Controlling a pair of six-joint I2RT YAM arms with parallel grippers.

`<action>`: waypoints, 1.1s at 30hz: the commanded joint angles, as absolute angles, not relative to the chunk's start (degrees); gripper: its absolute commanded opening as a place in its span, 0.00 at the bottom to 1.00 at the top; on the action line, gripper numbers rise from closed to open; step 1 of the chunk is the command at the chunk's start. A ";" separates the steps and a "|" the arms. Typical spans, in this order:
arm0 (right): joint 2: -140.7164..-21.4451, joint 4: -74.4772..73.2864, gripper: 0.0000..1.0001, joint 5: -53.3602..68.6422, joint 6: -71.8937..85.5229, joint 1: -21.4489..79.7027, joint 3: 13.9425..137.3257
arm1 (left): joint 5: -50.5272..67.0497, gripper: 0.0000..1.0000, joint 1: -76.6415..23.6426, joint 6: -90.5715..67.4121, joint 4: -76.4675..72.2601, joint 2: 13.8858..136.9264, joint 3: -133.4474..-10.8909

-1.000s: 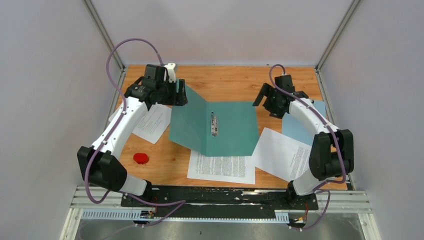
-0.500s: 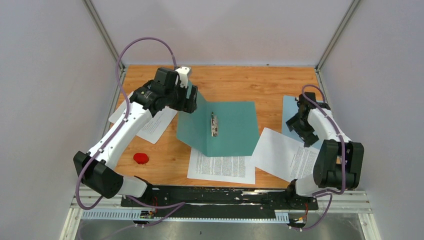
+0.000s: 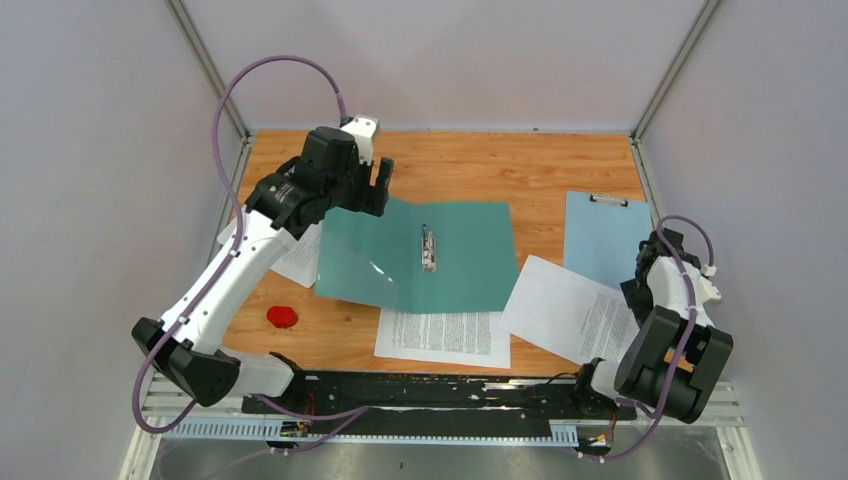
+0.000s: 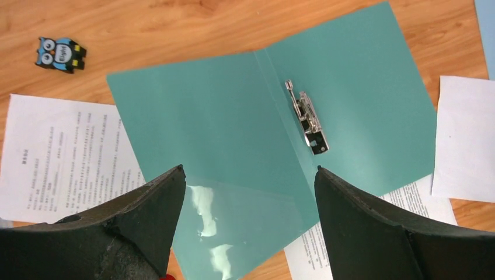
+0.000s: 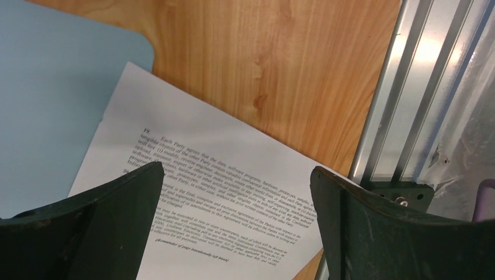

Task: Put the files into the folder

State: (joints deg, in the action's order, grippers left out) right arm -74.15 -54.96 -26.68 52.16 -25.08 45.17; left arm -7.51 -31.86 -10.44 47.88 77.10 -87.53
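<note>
The teal folder [image 3: 470, 258] lies open, both covers spread, with the metal fastener [image 3: 428, 248] at its spine. My left gripper [image 3: 378, 183] is open and empty above the folder's far left corner. In the left wrist view the gripper [image 4: 250, 169] hangs over the left cover of the folder [image 4: 362, 87]. Three files lie on the table: one [image 3: 300, 262] partly under the left cover, one [image 3: 442, 336] at the front, one [image 3: 565, 305] at the right. My right gripper [image 3: 648, 285] is open and empty above that right sheet [image 5: 192, 116], near its corner [image 5: 237, 168].
A light blue clipboard [image 3: 600, 235] lies at the back right, its corner beside the right sheet [image 5: 52, 87]. A red object [image 3: 282, 317] sits at the front left. A small owl figure [image 4: 60, 53] stands beyond the left sheet. A metal rail [image 5: 408, 87] borders the table's right edge.
My left gripper let go of the folder's left cover, which dropped from upright to flat, and the gripper rose. My right arm drew back from the folder to the front right over the right sheet.
</note>
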 commanded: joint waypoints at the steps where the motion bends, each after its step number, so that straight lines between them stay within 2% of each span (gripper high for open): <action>1: -73.84 -48.61 0.99 -25.27 48.36 -29.27 42.96 | -10.14 0.88 -31.82 -9.18 48.96 74.21 -91.20; 11: -77.52 -39.64 0.97 -16.06 40.90 -31.78 38.97 | 4.71 0.81 -33.28 -14.61 39.62 75.01 -81.20; 17: -76.81 -34.45 0.97 -9.69 37.66 -32.01 35.96 | 6.96 0.78 -38.52 -15.56 37.62 82.48 -78.51; 21: -75.45 -29.86 0.92 -1.34 35.23 -31.92 32.95 | 10.90 0.78 -40.34 -16.01 31.62 87.08 -74.77; 27: -69.76 -29.94 0.89 3.76 35.61 -29.96 31.81 | 13.82 0.78 -42.23 -17.93 24.09 94.09 -71.97; 33: -65.98 -24.37 0.88 14.28 32.86 -28.72 28.70 | 15.93 0.77 -44.38 -18.70 18.54 99.76 -71.73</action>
